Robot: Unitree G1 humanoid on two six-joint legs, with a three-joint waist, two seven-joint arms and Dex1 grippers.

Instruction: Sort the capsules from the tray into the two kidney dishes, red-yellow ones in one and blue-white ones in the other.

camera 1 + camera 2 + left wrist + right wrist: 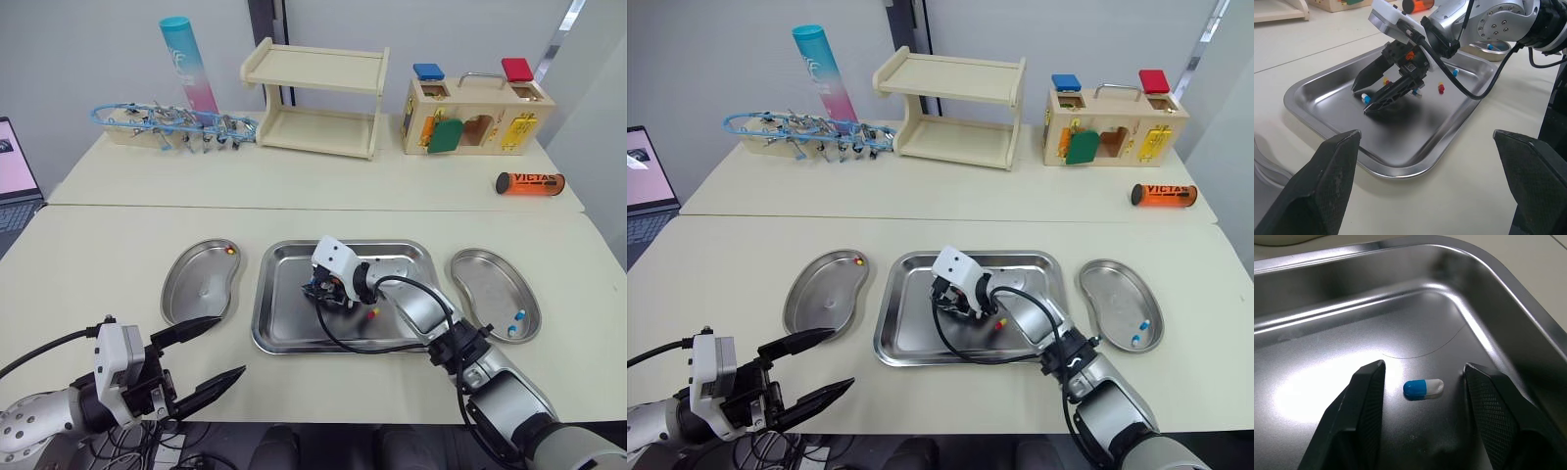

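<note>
The right gripper (1422,368) sits low in the tray (284,338), fingers apart on either side of 1 blue-white capsule (1423,388), not touching it. The left gripper (230,345) hangs wide open, empty, near the tray's front-left corner. An orange tube (529,183) reads VICTAS.

2 beige tables (294,186) w/ grey wall (78,59) behind.
</note>
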